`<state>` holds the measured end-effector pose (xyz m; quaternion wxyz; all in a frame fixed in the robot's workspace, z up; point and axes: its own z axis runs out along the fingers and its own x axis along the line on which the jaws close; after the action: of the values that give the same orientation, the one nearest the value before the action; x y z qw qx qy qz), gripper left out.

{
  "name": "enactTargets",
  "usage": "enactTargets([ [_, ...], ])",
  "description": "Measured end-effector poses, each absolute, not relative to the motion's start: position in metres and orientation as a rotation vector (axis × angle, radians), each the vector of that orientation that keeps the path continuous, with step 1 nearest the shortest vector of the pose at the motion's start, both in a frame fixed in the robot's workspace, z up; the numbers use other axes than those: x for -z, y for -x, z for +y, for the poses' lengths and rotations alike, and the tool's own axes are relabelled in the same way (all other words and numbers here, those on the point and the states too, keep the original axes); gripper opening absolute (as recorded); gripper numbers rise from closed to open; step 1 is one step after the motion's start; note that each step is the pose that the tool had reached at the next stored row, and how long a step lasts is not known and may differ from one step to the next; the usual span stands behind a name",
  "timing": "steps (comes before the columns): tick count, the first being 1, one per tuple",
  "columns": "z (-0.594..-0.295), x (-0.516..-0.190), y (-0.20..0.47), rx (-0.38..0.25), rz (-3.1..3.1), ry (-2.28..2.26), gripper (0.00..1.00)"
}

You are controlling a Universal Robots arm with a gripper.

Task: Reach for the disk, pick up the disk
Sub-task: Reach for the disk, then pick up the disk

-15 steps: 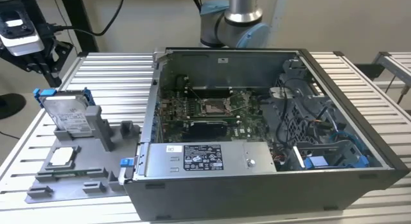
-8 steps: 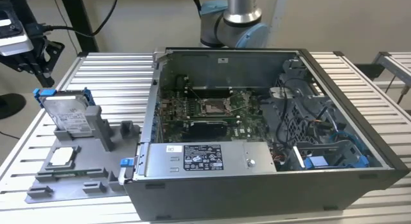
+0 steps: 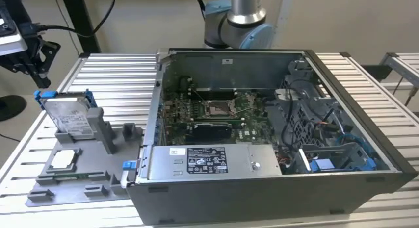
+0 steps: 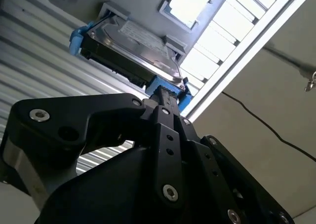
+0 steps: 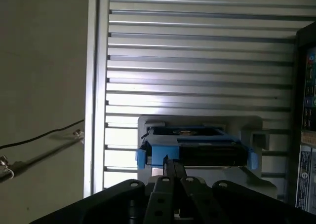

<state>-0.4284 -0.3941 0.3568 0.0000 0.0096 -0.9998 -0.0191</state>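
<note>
- Second wrist view: your gripper (image 4: 163,94) has its jaws pressed together on nothing, tips pointed at the disk (image 4: 131,41) but apart from it
- You're mid-reach, I judge; the grasp and lift are not yet done
- The disk leans in a grey holder (image 3: 98,127) on the slatted table (image 3: 111,76), at the exterior view's left of the open computer case (image 3: 262,201); silver, white label, blue bracket
</note>
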Motion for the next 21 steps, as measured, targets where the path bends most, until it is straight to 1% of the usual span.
enactTargets([
  [7, -0.394, -0.3567, 0.4287, 0.059, -3.143, -0.074, 0.0],
  [21, -0.3937, -0.3567, 0.4288, 0.05, -3.113, -0.418, 0.0],
])
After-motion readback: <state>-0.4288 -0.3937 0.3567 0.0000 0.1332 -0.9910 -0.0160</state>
